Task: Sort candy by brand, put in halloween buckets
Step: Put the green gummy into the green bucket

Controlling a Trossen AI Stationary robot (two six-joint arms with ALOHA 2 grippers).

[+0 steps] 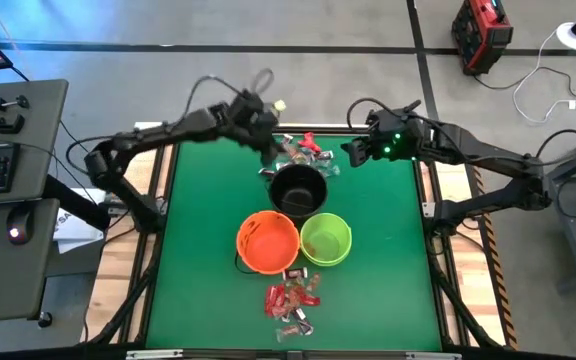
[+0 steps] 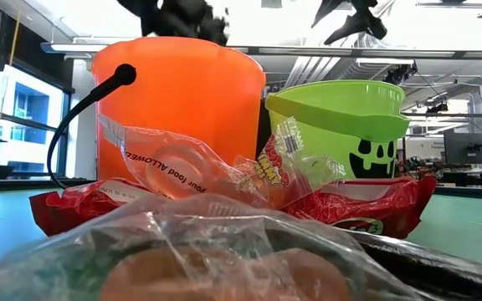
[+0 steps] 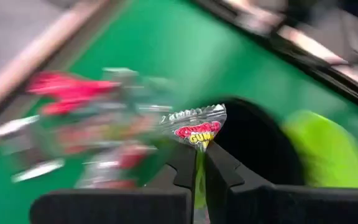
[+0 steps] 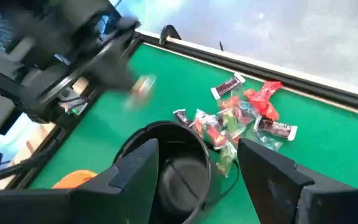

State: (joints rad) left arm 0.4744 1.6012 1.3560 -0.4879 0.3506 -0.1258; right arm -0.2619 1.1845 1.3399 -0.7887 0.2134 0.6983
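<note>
Left hand (image 3: 199,163) pinches a "GUM"-labelled candy (image 3: 197,126).

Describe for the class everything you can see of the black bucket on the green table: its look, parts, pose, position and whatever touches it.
The black bucket is a small round pail of what looks like glossy plastic, standing upright with its mouth open. A thin handle hangs down outside it. It sits on the green table, beyond the orange bucket and the lime green bucket, apparently close against both. A pile of candy lies just beside its far rim. Neither gripper touches it.
</note>
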